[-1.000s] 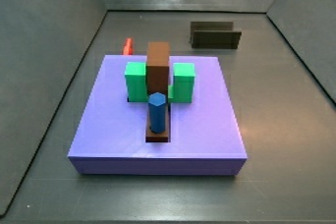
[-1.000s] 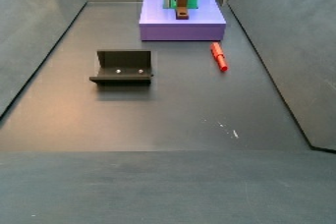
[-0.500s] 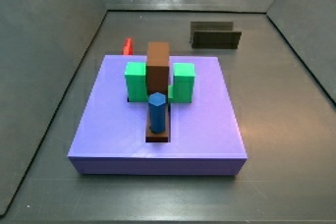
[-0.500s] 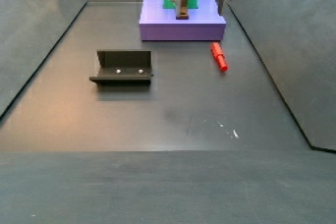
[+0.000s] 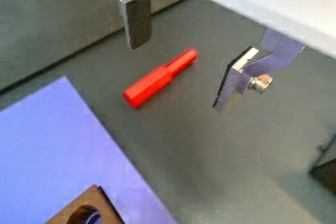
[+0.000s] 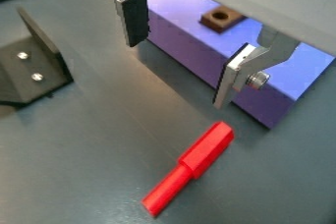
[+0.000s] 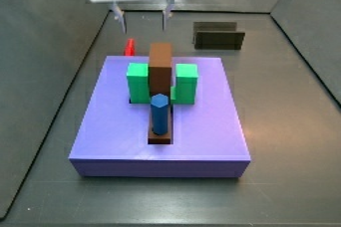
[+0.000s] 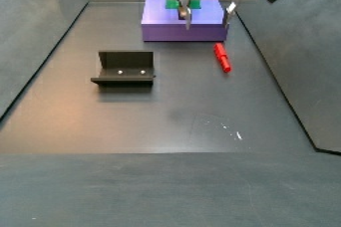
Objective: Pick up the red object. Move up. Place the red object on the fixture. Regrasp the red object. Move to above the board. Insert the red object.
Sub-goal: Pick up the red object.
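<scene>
In a side view we see only the upper tip of the red object, its lower part hidden behind the board. The gripper runs off the frame's top edge there, its fingers too small for us to read clearly. In a wrist view the fixture is cut off by the frame's edge, and the gripper's body covers part of the board. In a side view the gripper masks the blocks standing on the board
</scene>
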